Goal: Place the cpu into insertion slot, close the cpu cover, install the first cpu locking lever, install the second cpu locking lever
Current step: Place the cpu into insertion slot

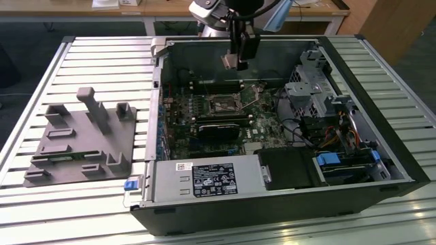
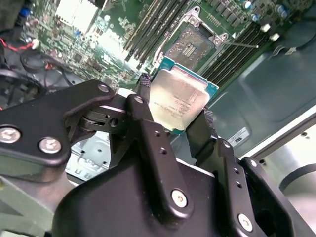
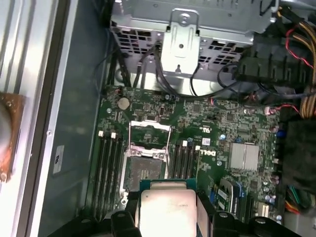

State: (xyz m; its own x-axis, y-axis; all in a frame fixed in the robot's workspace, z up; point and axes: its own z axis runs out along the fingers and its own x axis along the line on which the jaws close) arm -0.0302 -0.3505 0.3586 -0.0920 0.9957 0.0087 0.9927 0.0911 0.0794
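My gripper (image 1: 236,60) hangs above the open computer case, shut on the cpu (image 1: 227,61). In both wrist views the cpu (image 2: 180,96) (image 3: 168,210) is a flat square chip with a dull metal top and a green edge, clamped between the two black fingers (image 2: 143,98) (image 3: 203,212). The insertion slot (image 1: 223,104) (image 2: 190,47) (image 3: 144,173) lies below on the green board, with its dark centre bare. The cpu cover (image 3: 149,134), a thin silvery frame, stands swung open beside the slot. The cpu hovers well above the slot, offset toward the case's back wall.
Black memory slots (image 3: 108,163) flank the socket on both sides. A metal drive cage (image 1: 307,92) with cables fills the exterior view's right of the case. The power supply (image 1: 204,178) sits at the front. A grey fixture (image 1: 81,138) lies outside the case on the slatted table (image 1: 102,56).
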